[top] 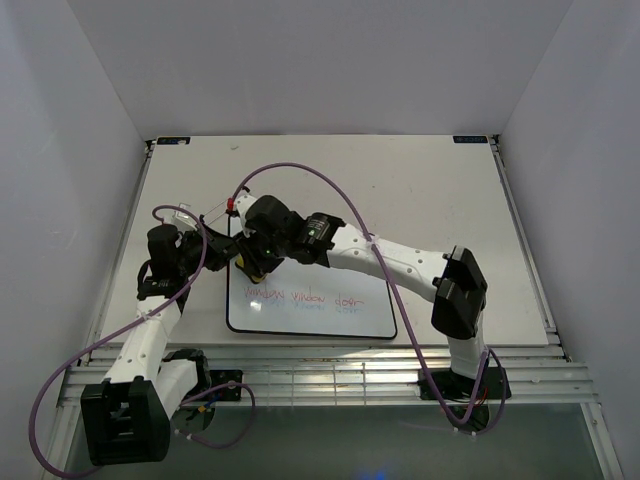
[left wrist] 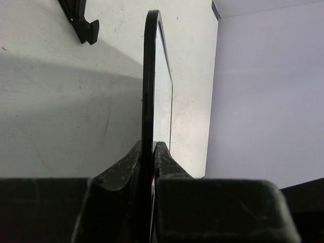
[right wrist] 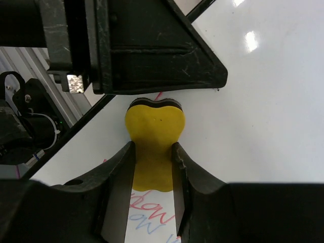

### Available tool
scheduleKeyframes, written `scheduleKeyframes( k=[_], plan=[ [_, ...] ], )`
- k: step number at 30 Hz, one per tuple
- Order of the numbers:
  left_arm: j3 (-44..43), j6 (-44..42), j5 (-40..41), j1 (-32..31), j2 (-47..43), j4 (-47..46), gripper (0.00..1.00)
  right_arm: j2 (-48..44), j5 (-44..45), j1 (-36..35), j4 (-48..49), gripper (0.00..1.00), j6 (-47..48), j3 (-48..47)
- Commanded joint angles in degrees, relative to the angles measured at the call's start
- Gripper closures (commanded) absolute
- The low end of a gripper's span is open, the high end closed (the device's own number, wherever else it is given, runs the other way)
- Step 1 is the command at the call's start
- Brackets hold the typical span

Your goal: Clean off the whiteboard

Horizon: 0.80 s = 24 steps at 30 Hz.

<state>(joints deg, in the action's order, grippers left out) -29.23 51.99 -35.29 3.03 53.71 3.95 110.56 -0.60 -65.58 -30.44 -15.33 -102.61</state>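
The whiteboard (top: 330, 318) lies in front of the arms with a row of red handwriting (top: 305, 297) across it. My left gripper (top: 220, 248) is shut on the board's left frame edge. In the left wrist view the black frame (left wrist: 150, 76) runs edge-on between the fingers (left wrist: 148, 152). My right gripper (top: 255, 262) is shut on a yellow eraser (top: 252, 270) at the board's upper left. In the right wrist view the eraser (right wrist: 154, 129) sits pressed flat on the board (right wrist: 253, 101) between the fingers (right wrist: 153, 152), just above red writing (right wrist: 152, 210).
The board rests on a matte white table (top: 420, 190) with walls on three sides. Aluminium rails (top: 330, 375) run along the near edge. Purple cables (top: 340, 195) loop over both arms. A black stand leg (left wrist: 83, 25) shows behind the board. The left gripper's black body (right wrist: 152, 50) is just beyond the eraser.
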Motion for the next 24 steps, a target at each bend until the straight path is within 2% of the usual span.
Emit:
scheduleKeyframes(
  k=[1, 9, 15, 24],
  plan=[
    [-1.2, -1.1, -0.1, -0.8, -1.4, -1.0, 1.00, 1.5, -2.9, -2.4, 0.2, 0.76, 0.0, -0.6],
    [-1.2, 0.0, -1.4, -1.1, -1.8, -1.0, 1.00, 4.3, 6.6, -2.3, -0.4, 0.76, -2.9, -4.8],
    [-1.2, 0.0, -1.2, -1.3, -2.0, -0.3, 1.00, 6.5, 13.4, -1.4, -6.3, 0.76, -2.9, -9.0],
    [-2.2, 0.0, -1.4, -1.3, -1.9, -0.1, 1.00, 4.9, 12.4, 1.9, -7.2, 0.76, -3.5, -1.9]
  ],
)
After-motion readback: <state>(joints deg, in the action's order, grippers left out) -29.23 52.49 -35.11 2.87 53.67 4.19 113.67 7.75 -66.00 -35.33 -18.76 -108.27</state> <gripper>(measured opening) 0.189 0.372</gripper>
